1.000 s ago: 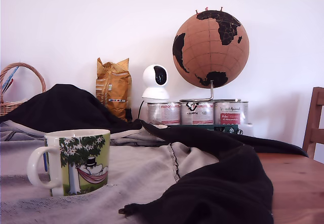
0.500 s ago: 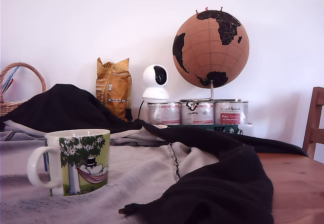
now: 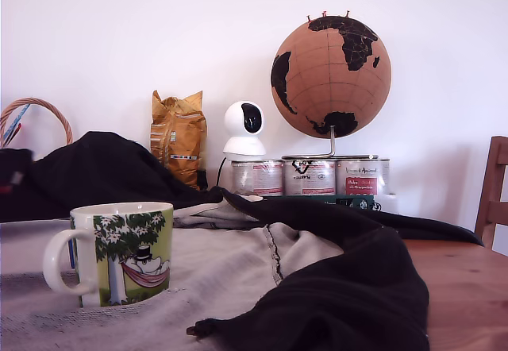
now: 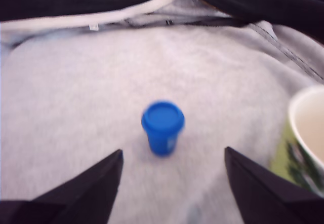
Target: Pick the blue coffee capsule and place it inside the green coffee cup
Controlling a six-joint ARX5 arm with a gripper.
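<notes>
Gripper (image 4: 172, 171) is spread wide with the blue coffee capsule (image 4: 163, 127) standing upright just ahead of the gap on the grey cloth (image 4: 101, 82), probably lining up a grab. Green coffee cup (image 4: 306, 138) sits close by, mouth up, empty.

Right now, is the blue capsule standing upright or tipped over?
Upright. In the wrist view the blue coffee capsule stands on the grey cloth, round flat top facing up, ahead of the open pincer, untouched.
</notes>
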